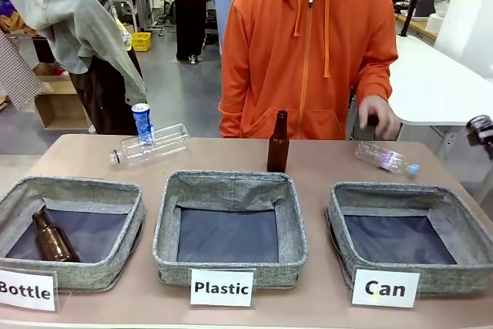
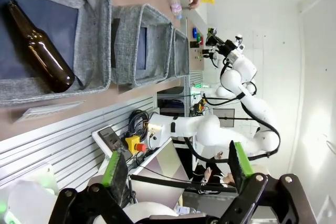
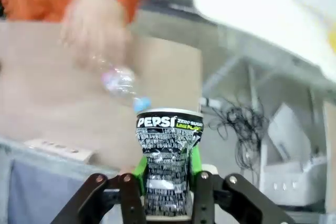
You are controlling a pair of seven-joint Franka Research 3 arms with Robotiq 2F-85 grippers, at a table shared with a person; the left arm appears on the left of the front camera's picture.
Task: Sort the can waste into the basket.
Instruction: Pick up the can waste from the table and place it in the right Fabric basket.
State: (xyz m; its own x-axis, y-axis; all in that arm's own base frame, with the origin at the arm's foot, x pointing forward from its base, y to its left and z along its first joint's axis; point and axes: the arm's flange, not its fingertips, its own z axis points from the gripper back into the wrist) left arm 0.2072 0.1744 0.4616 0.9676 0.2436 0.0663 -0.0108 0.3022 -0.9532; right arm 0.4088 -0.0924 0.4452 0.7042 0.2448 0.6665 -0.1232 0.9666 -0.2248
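Note:
A crushed black-and-silver Pepsi can (image 3: pixel 169 140) sits upright between the green pads of my right gripper (image 3: pixel 168 174), which is shut on it. In the front view that gripper (image 1: pixel 481 130) hangs at the far right edge, beyond the table and above the level of the grey basket signed "Can" (image 1: pixel 339 217). The basket's dark lining is bare. A blue can (image 1: pixel 141 123) stands at the far left of the table, right by a clear plastic bottle (image 1: pixel 154 146). My left gripper (image 2: pixel 176 169) is open and holds nothing, raised beside the table's near edge.
The "Bottle" bin (image 1: pixel 115 198) holds a brown bottle (image 1: pixel 52 240); the "Plastic" bin (image 1: pixel 166 221) is in the middle. A brown bottle (image 1: pixel 278 142) stands behind it. A person's hand (image 1: pixel 377 117) hovers by a crumpled plastic bottle (image 1: pixel 385 159) at the far right.

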